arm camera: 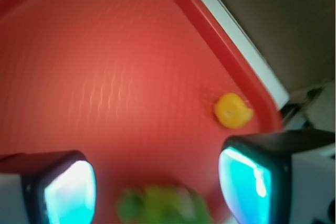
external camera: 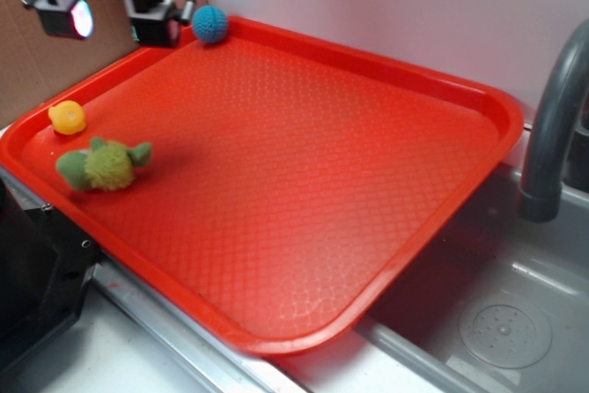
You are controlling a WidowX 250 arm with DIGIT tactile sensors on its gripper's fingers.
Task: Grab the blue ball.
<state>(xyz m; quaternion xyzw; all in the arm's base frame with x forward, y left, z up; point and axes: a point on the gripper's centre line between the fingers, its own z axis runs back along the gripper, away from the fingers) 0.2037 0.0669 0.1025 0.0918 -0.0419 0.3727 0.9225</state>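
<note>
The blue ball is small, teal and crocheted, and rests against the red tray's far rim near its far left corner. My gripper hangs above that corner, to the left of the ball and apart from it. It is open and empty, with its two pads glowing. In the wrist view the gripper is open wide over bare tray, and the picture is blurred. The ball does not clearly show there.
The red tray covers most of the counter. A yellow-orange toy and a fuzzy green plush toy lie near its left rim. A grey faucet and a sink are at the right.
</note>
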